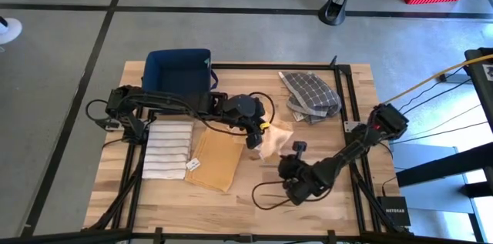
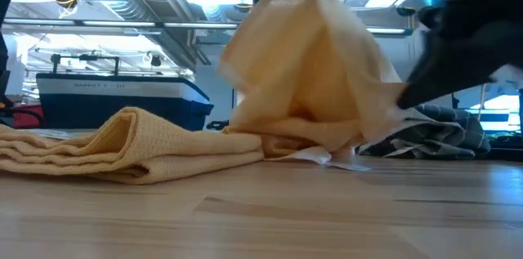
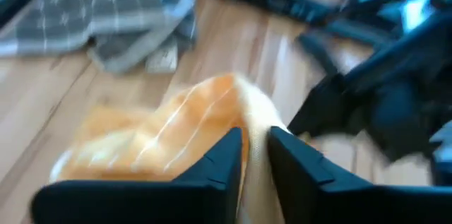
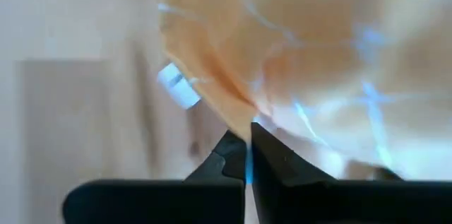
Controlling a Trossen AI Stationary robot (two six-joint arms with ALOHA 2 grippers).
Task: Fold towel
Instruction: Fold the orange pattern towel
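A pale orange towel (image 1: 276, 139) is bunched up at the table's middle, raised into a peak (image 2: 310, 55). My left gripper (image 3: 256, 133) reaches in from the table's left and is shut on it (image 1: 257, 138). My right gripper (image 4: 247, 131) comes from the near right (image 1: 296, 153) and is shut on the same towel. A white label (image 4: 176, 86) shows on the cloth near the right fingers. My left gripper pinches a raised fold of the orange towel (image 3: 247, 107) between its two fingers, slanting down from the table's left. The cloth stands up between the fingers; the towel's lower part (image 2: 298, 149) rests on the table. My right gripper pinches the towel's edge (image 4: 240, 111) at its fingertips, slanting down from the table's near right. One layer or several, I cannot tell. The cloth rises slack above the fingers.
A folded yellow towel (image 1: 216, 159) and a folded striped white towel (image 1: 168, 148) lie to the left. A grey checked towel (image 1: 310, 95) lies crumpled at the far right. A blue bin (image 1: 177, 71) stands at the far left. Bare wood lies along the near edge.
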